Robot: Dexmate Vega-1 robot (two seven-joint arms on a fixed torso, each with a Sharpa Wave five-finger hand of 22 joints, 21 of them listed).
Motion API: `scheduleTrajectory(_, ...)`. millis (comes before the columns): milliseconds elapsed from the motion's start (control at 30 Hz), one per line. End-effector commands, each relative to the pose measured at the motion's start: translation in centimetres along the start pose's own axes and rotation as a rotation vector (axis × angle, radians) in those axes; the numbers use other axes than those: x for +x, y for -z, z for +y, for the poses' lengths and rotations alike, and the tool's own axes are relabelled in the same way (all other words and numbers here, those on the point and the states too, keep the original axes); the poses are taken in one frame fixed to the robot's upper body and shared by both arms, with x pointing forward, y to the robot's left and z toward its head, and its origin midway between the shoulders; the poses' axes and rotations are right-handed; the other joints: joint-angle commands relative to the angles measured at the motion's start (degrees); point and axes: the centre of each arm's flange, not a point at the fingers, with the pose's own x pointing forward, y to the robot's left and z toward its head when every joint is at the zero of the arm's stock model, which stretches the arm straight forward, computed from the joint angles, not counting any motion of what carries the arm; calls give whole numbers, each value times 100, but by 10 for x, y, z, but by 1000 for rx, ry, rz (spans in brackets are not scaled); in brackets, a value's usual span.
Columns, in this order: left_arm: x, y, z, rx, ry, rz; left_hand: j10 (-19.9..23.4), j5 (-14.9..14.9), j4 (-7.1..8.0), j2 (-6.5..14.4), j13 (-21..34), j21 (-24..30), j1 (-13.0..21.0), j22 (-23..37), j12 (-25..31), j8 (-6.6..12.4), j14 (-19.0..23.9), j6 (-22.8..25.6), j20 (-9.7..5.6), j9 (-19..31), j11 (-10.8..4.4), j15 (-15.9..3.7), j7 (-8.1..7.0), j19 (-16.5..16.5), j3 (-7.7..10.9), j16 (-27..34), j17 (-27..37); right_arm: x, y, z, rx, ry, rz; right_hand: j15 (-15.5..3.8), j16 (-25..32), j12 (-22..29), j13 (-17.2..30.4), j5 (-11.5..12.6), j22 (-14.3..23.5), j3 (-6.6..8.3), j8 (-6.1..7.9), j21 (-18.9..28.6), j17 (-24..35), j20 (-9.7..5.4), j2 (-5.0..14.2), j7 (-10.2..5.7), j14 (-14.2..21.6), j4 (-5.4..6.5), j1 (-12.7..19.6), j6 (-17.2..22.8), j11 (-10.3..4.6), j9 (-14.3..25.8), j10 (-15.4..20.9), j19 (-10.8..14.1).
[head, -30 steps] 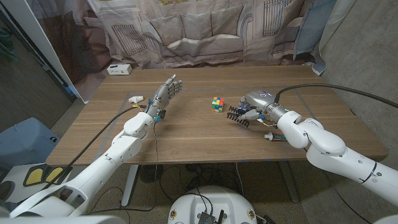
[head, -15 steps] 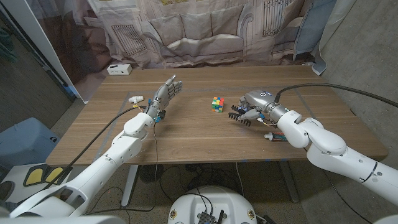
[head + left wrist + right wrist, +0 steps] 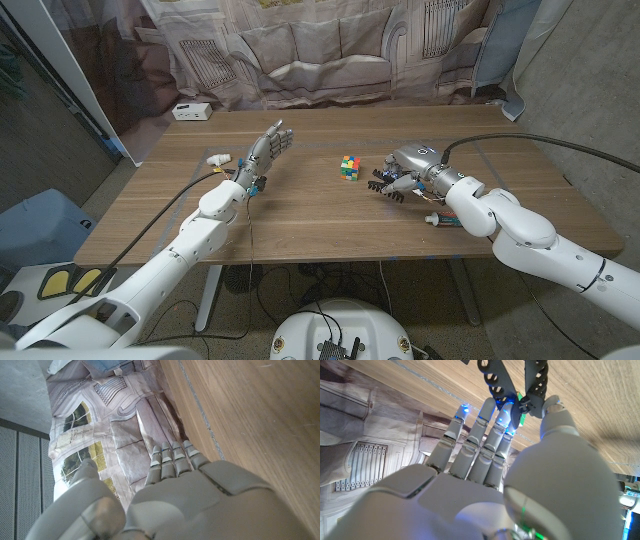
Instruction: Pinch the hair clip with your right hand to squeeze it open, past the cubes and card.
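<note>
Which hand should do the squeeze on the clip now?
Right. The right hand already holds the black hair clip between thumb and fingers, just right of the cube. The left hand stands open, well apart across the table.

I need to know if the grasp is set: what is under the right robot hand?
The black hair clip sits under the right robot hand, pinched between its thumb and fingers, toothed jaws sticking out toward the colored cube. The table beneath the palm is bare.

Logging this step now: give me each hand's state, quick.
Left hand: open, holding nothing.
Right hand: pinching the black hair clip.
</note>
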Motion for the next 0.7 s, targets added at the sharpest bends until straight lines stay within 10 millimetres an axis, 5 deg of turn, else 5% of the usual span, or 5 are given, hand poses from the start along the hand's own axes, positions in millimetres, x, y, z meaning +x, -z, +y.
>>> scheduleTrajectory(33, 5, -1, -2, 4, 14, 1, 27, -24, -52, 31, 9, -23, 12, 30, 1, -3, 38, 29, 15, 19, 8, -11, -9, 0, 21, -16, 12, -1, 1, 0, -1, -1, 15, -267, -48, 94, 1189, 46, 11, -44, 51, -42, 40, 51, 576, -557, 57, 32, 605, 496, -104, -4, 38, -93)
scheduleTrajectory(433, 7, 0, -2, 1, 17, 0, 26, -25, -62, 36, 9, -23, 17, 30, 0, -3, 37, 31, 11, 19, 5, -5, -12, 0, 25, -17, 12, -5, 2, -1, -6, 10, 32, -231, -245, -30, 1148, 45, 6, -95, 56, -43, 44, 143, 587, -592, -52, 114, 482, 384, -121, -61, -211, -153)
scheduleTrajectory(700, 7, 2, -3, -3, 18, 3, 23, -25, -67, 39, 10, -22, 19, 30, -1, -4, 38, 31, 13, 19, 6, -9, -9, -1, 27, -16, 12, -7, 2, -2, -7, 12, 39, -207, -418, -260, 918, 15, 3, -149, -61, -49, 52, 238, 584, -613, -208, 209, 283, 189, -120, -183, -409, -224)
